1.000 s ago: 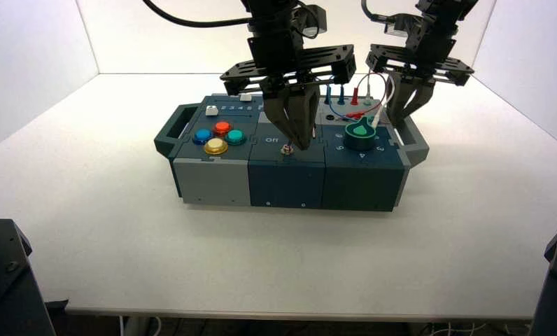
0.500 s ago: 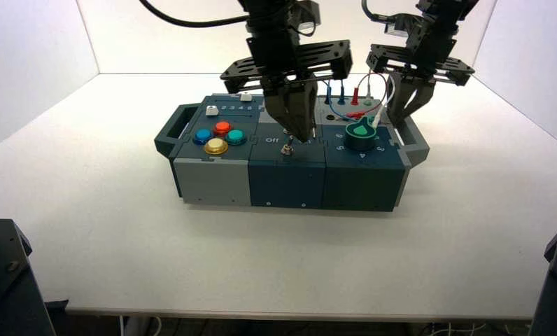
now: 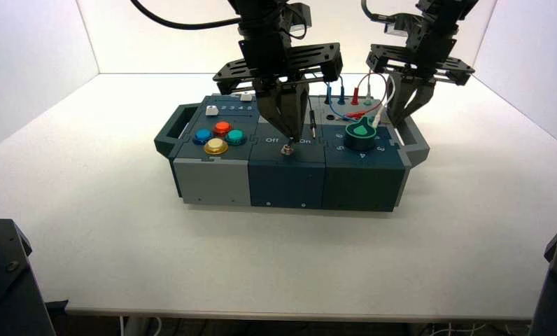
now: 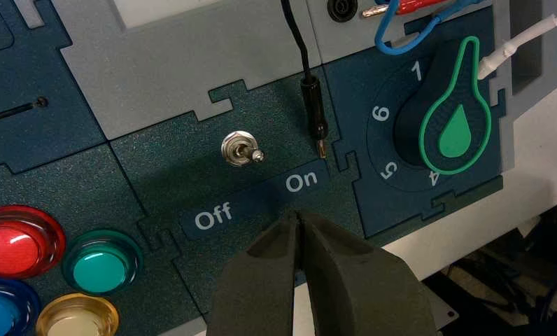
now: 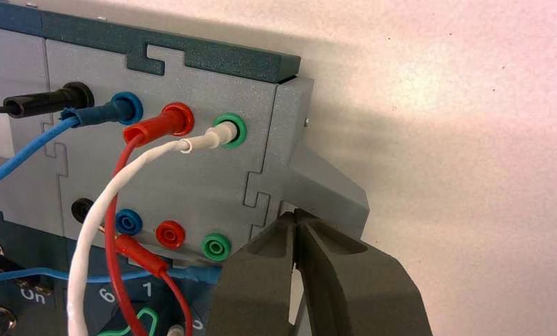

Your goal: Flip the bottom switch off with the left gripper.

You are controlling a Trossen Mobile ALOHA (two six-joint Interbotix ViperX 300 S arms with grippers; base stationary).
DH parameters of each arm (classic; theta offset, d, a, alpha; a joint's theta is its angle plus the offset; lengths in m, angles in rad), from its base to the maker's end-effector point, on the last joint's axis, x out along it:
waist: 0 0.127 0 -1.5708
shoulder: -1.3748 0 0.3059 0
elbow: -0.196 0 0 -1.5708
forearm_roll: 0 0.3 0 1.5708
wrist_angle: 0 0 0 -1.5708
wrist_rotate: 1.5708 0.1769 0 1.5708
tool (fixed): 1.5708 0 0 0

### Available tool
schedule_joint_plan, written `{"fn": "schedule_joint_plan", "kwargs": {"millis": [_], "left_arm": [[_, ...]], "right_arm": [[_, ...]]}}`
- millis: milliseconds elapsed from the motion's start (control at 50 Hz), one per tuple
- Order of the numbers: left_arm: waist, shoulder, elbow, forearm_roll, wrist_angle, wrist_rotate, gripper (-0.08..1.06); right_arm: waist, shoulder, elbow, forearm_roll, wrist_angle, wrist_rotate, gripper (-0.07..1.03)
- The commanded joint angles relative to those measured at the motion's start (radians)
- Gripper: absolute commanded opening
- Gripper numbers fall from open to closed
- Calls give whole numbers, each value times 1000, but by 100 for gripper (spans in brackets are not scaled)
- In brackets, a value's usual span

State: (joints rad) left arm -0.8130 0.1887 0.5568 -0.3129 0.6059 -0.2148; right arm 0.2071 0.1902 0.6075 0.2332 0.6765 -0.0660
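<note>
The bottom switch [image 3: 287,148], a tiny silver toggle, stands at the front of the dark blue middle panel of the box [image 3: 213,178], just below the Off/On lettering. My left gripper [image 3: 288,136] is shut, pointing down just above that switch. In the left wrist view the shut fingertips [image 4: 298,215] hide the bottom switch. Only the matching top toggle [image 4: 241,149] shows there, its lever leaning toward the "On" side. The right gripper [image 3: 404,117] hangs shut by the box's right end, next to the grey socket panel [image 5: 192,175].
A black plug lead [image 4: 316,119] lies loose on the switch panel near "On". Right of the switches sits the green-edged knob [image 4: 452,112]. Coloured round buttons [image 3: 218,136] are on the left. Red, blue and white wires [image 5: 132,182] cross the sockets at the back right.
My left gripper has shifted left and moved slightly back, from the bottom switch's right side to just above it. The black plug lead has come into sight. The right arm has not moved.
</note>
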Motion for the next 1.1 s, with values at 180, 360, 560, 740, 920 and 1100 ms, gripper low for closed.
{"fn": "schedule_joint_plan", "kwargs": {"millis": [180,360,560,740,920,1100], "left_arm": [[-2,-46,-25,-3,15,-8,-3],[-9,-44,-23,-8,20,-11,-3],[-21,-41,-23,-9,21,-11,-3],[-21,-38,-26,-9,21,-11,-3],[-25,-41,-28,-9,26,-11,-3],[-26,-37,-28,-9,26,-11,-3]], "right_arm": [[11,-9,-11,-6,-14,-11,-2],[11,-9,-11,-6,-12,-11,-2],[11,-9,-9,-6,-14,-11,-2],[11,-11,-6,-6,-15,-11,-2],[11,-14,2,-6,-18,-11,-2],[11,-15,5,-6,-18,-11,-2]]}}
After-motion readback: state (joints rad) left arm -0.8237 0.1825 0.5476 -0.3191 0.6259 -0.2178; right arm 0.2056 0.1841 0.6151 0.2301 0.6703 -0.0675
